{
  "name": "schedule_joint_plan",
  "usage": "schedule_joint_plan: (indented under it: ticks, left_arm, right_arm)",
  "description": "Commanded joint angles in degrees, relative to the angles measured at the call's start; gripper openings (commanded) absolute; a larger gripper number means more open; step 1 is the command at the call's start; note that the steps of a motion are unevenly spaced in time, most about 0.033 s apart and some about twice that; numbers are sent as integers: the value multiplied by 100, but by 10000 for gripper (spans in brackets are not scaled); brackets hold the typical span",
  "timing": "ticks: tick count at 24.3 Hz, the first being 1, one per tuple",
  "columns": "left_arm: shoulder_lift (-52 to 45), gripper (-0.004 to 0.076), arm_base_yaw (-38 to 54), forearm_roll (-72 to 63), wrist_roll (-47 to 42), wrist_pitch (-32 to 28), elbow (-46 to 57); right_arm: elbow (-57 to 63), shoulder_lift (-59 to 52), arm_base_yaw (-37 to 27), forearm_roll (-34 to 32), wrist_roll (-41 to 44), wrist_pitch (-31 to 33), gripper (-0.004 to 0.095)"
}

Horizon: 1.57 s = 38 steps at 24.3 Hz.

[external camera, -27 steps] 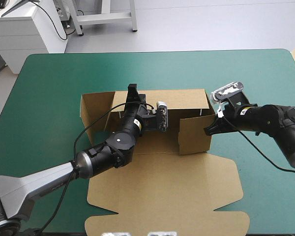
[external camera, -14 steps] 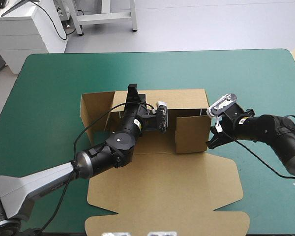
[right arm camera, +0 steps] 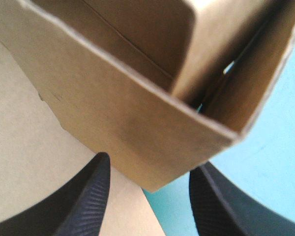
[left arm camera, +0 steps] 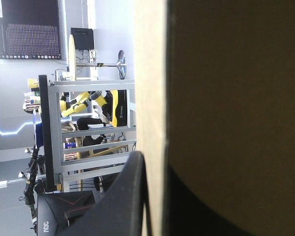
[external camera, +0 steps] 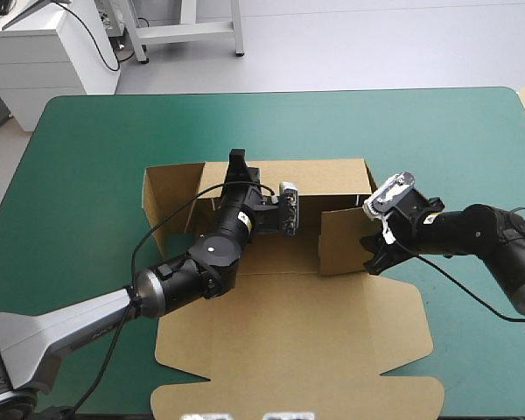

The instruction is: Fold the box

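1. Left side, no change from the earlier pictures: left gripper [external camera: 238, 166] at the top edge of the back wall [external camera: 328, 177] of the box [external camera: 284, 289], in the same spot as before.
2. All but closed on that wall: brown board pinched edge-on between the black fingers [left arm camera: 132, 196] in the left wrist view.
3. Right side, changed: right gripper [external camera: 373, 255] nearer the table's near edge than just before, gone from the outer face of the raised right panel [external camera: 343, 243] to that panel's near outer corner, close to the fold of the lid [external camera: 289, 350].
4. About half open, with nothing held: black fingers [right arm camera: 86, 199] well apart in the right wrist view, the panel's brown corner just ahead and between them, teal-green cover [right arm camera: 265, 162] beside it.
5. Right panel upright, its inner edge slightly farther right than just before.
6. Count, left to right: one box in the middle of the table, with three raised parts in sight: left flap [external camera: 169, 194], back wall, right panel.
7. One lid, flat on the cover, toward the near edge.
8. Two arms, one from each side; two grippers, the left clamped on board, the right free.
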Motion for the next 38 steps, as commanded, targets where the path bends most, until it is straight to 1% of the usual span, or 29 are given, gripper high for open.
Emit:
schedule_joint_plan:
  ticks: [1, 2, 3, 9, 12, 14, 16, 18, 20, 25, 26, 27, 28, 29, 30, 31, 32, 33, 34, 36, 38]
  left_arm:
    - [-126, -8, 15, -416, -42, 370, -14]
    - [-126, -8, 15, -416, -42, 370, -14]
    - [-126, -8, 15, -427, -42, 370, -14]
    - [-126, -8, 15, -1013, 40, 198, -14]
    - [-126, -8, 15, -1174, 180, 174, -14]
    - [-126, -8, 15, -1273, 180, 160, -14]
    - [-126, -8, 15, -1331, 180, 160, -14]
    - [-126, -8, 15, -1343, 180, 160, -14]
    - [-126, -8, 15, -1343, 180, 160, -14]
    - [-126, 1, 15, -1423, 180, -21, -14]
    - [-126, 22, 15, -1427, 180, -109, -14]
    - [-126, 102, 15, -1427, 180, -220, -14]
    - [-126, 160, -8, -1427, 180, -242, -25]
    - [-126, 299, -92, -1437, 164, -242, -80]
    - [-126, 358, -137, -1437, 164, -228, -105]
    - [-126, 491, -241, -1437, 137, -216, -229]
    - [-126, 529, -283, -1437, 125, -216, -287]
    - [-126, 580, -394, -1437, 112, -182, -451]
    - [-126, 584, -456, -1437, 112, -135, -529]
    - [-136, 584, -755, -1426, 176, 49, -963]
    - [-150, 584, -1057, -1417, 258, 113, -1240]
  right_arm:
    - [-145, -55, -7, 1086, -672, -525, 510]
    - [-145, 24, -7, 1468, -952, -597, 542]
    - [-145, 93, -7, 1520, -1054, -638, 551]
    - [-145, 389, -7, 1461, -1038, -700, 549]
    - [-145, 415, -7, 1461, -1038, -722, 507]
    - [-145, 415, -7, 1461, -1038, -722, 424]
    - [-145, 415, -7, 1496, -1038, -674, 298]
    - [-145, 415, -7, 1507, -1038, -653, 128]
    - [-145, 415, -7, 1533, -1038, -625, -9]
    - [-145, 415, -7, 1770, -1023, -634, -15]
    - [-145, 415, -7, 1800, -943, -700, -15]
    - [-145, 415, -7, 1767, -693, -849, -15]
    - [-145, 415, -7, 1700, -538, -964, -15]
    - [-145, 415, -7, 1443, -201, -1213, -15]
    - [-145, 415, -7, 1317, -12, -1322, -15]
    - [-145, 415, -7, 982, 419, -1603, -15]
    - [-145, 415, -7, 831, 573, -1733, -15]
    - [-145, 415, -7, 492, 899, -1909, -15]
    - [-145, 415, -7, 367, 1010, -1961, -15]
    - [-145, 415, -7, -188, 1604, -2160, -15]
    - [-145, 415, -7, -544, 2018, -2320, -15]
